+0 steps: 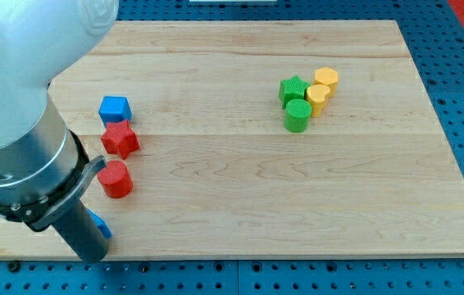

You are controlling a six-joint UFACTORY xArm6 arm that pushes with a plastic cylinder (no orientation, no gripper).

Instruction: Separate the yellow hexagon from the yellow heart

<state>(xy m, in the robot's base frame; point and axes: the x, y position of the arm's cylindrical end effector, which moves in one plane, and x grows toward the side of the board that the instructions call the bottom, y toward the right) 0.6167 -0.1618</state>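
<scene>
Yellow pair packed tight, far from the arm.
Yellow hexagon (pixel 326 79) touches yellow heart (pixel 317 98) beside green star (pixel 293 88) and green cylinder (pixel 297 115) on the desk (pixel 240 197); a careless push could drag all four. No claw; my tip is in view.

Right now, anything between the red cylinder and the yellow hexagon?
Yes. In the camera view, the green star lies between the red cylinder and the yellow hexagon; the green cylinder sits just below that line. My tip is in view.
</scene>
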